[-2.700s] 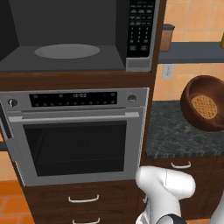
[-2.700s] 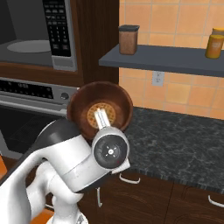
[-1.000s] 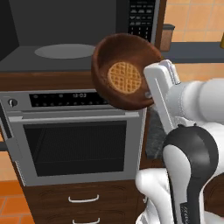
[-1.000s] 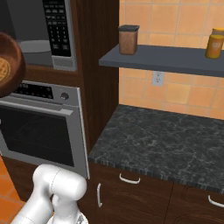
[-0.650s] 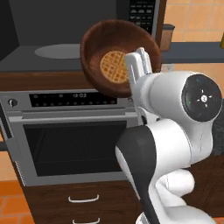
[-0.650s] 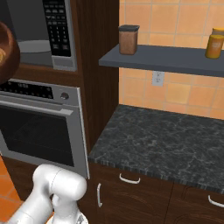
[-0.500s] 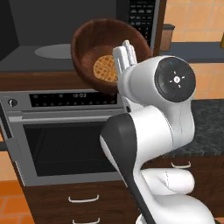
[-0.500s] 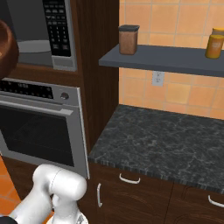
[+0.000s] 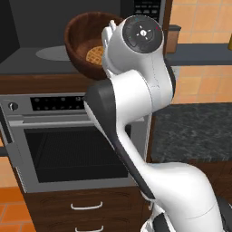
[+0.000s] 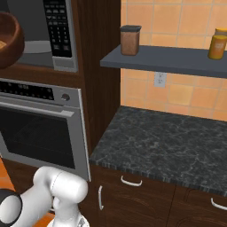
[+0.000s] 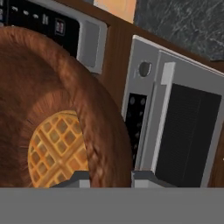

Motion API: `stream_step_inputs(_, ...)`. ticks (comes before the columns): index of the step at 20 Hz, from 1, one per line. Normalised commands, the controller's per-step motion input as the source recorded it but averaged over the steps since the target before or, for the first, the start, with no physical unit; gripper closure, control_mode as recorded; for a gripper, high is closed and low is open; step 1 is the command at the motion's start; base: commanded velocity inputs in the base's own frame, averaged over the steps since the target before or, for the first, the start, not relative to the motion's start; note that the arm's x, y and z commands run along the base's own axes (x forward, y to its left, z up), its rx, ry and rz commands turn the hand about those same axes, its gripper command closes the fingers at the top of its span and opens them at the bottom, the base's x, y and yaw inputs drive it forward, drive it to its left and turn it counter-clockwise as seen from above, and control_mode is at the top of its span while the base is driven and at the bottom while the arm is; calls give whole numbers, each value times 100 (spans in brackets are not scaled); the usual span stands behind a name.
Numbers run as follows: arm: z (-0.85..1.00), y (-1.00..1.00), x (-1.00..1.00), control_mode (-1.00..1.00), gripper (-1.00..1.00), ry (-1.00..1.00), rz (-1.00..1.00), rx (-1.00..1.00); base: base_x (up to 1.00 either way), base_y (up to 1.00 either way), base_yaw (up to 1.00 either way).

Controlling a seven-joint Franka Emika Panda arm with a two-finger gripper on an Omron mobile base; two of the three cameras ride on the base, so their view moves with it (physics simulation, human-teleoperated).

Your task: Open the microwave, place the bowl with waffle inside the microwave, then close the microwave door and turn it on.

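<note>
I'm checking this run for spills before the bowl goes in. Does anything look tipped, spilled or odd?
Nothing has spilled. The bowl is held tilted by its rim in the gripper, in front of the open microwave, its mouth tipped well off level. The waffle lies against the bowl's bottom. The wall oven below is shut.

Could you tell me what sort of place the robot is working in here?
It looks like a home kitchen: a built-in microwave sits above a wall oven, beside a dark stone counter with a tiled wall behind.
</note>
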Motion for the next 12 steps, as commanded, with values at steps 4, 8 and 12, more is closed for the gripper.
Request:
stream_step_inputs(4, 1, 0, 85, -100, 100, 0, 0, 5, 0, 0, 0)
stream_step_inputs(8, 6, 5, 83, -100, 100, -4, 3, 9, 0, 0, 0)
stream_step_inputs(12, 9, 21, 83, -100, 100, 0, 6, 8, 0, 0, 0)
